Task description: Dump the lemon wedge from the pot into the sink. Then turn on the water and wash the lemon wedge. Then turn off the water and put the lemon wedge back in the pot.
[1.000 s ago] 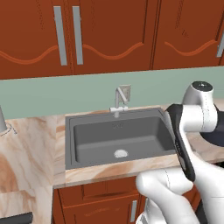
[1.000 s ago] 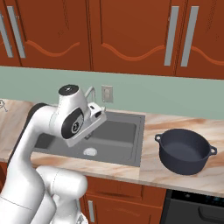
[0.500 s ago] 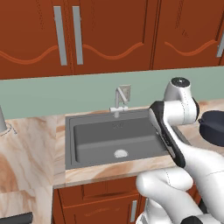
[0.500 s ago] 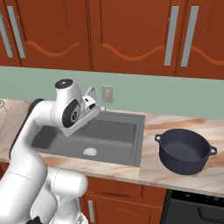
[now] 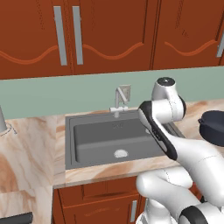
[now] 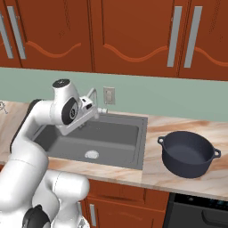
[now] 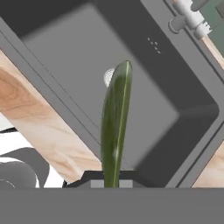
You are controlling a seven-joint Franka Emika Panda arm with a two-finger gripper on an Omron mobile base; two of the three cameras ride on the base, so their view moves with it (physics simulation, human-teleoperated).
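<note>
In the hand view, the lemon wedge (image 7: 115, 127) is a thin dark green sliver standing up between the fingertips, and my gripper (image 7: 112, 180) is shut on it. It hangs above the dark grey sink (image 7: 170, 100), with the drain (image 7: 108, 77) partly hidden behind it. From the right base view, my hand (image 6: 87, 111) sits over the sink's (image 6: 116, 133) back left, close to the faucet (image 6: 93, 95). The dark pot (image 6: 187, 153) stands on the counter right of the sink, apart from the hand. In the left base view, the pot (image 5: 214, 126) shows at the right edge, beyond the sink (image 5: 100, 135).
A silver faucet (image 5: 119, 99) and a wall outlet (image 5: 125, 92) stand behind the basin. The round drain (image 5: 120, 153) lies on the sink floor. Marble counter (image 5: 30, 144) runs left of the sink, with wooden cabinets above.
The arm has swung left, away from the pot's side and over the sink, with the gripper staying shut. The pot has not moved.
</note>
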